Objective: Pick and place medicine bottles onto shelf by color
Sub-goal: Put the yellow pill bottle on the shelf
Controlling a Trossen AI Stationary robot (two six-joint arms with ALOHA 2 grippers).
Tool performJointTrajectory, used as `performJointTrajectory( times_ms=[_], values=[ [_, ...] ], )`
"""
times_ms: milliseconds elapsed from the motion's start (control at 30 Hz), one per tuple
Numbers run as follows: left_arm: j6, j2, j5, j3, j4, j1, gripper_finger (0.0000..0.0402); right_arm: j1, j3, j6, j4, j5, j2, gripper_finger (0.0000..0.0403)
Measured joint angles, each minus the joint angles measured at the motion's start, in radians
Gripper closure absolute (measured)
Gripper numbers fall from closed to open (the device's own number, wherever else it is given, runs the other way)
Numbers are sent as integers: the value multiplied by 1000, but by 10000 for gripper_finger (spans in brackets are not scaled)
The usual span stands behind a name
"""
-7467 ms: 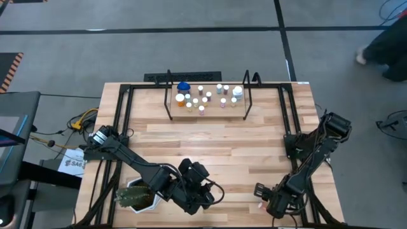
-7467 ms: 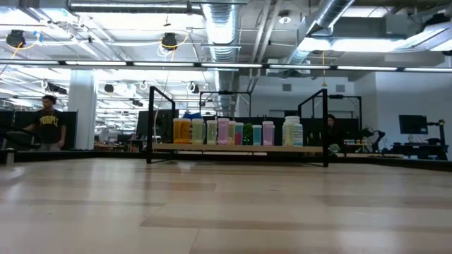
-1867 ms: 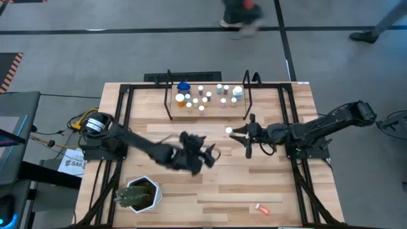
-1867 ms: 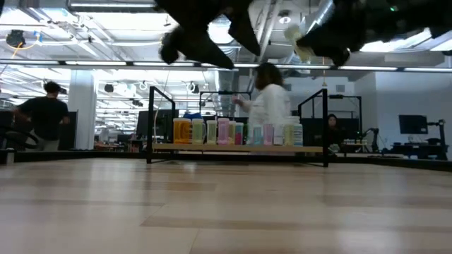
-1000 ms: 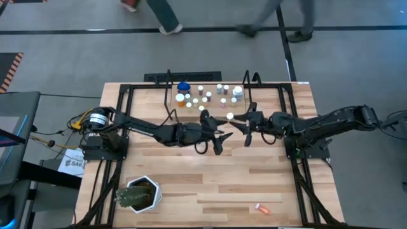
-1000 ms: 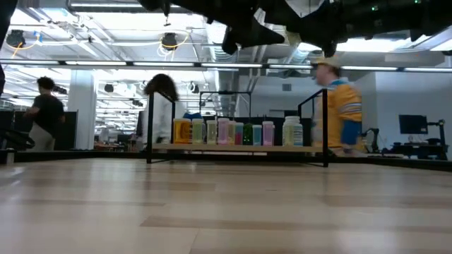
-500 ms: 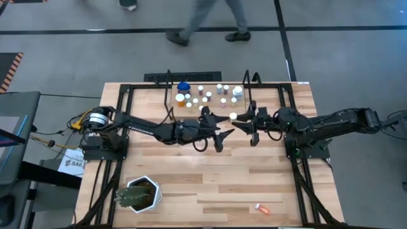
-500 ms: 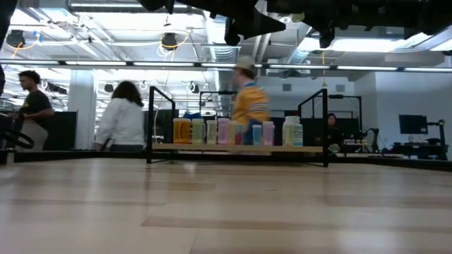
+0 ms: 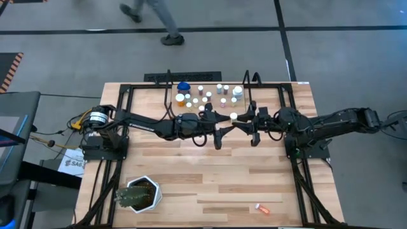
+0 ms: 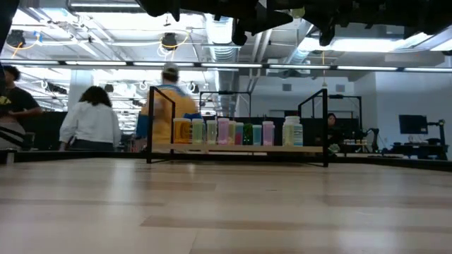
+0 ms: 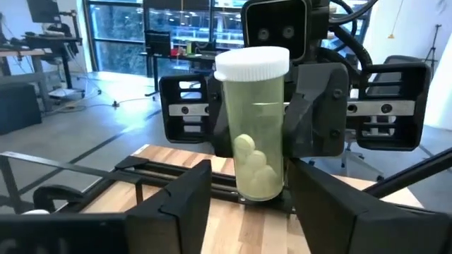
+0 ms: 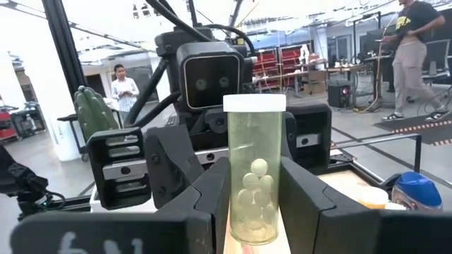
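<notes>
Two robot arms meet nose to nose above the middle of the table [image 9: 210,165], just in front of the shelf [image 9: 206,113]. The right gripper [image 12: 256,185] is clamped on a clear, yellowish bottle [image 12: 254,169] with a white cap, held upright with a few pale round pills at its bottom. From above, that cap shows as a white disc [image 9: 233,116] at the right arm's tip, close to the shelf's front edge.

The left gripper [image 11: 244,185] faces the same bottle [image 11: 252,123], its two fingers closing in on either side of the vial and not touching it.

On the shelf stand the other bottles [image 9: 205,97], mostly white-capped, with an orange one [image 9: 180,98] and a wider one with a blue lid [image 9: 184,86] at its left end. The table-level camera shows them as a row of orange, yellow, pink, green and white containers [image 10: 236,131] between the black uprights.

A small orange-and-white item [image 9: 261,208] lies alone on the table's near right part, well apart from both arms. A green plant [image 9: 135,194] in a white pot sits at the near left corner.

Beyond the table, people [image 10: 90,120] walk through the room, one in a yellow top [image 10: 166,106].
</notes>
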Motion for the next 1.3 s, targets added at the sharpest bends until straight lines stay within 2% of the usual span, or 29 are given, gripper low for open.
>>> performJointTrajectory(
  times_ms=[267,633,867,1133,1300],
  values=[
    [5,0,35,1,1,0,262,0,0,21,28,0,18,286],
    [6,0,37,1,-35,0,267,0,50,49,26,-46,102,286],
    [5,0,13,1,-55,-1,270,-1,52,48,8,-47,110,286],
    [6,1,4,0,-57,0,336,-1,52,45,-11,-50,108,286],
    [4,1,3,0,-57,0,335,-1,52,45,-13,-50,108,286]
  ],
)
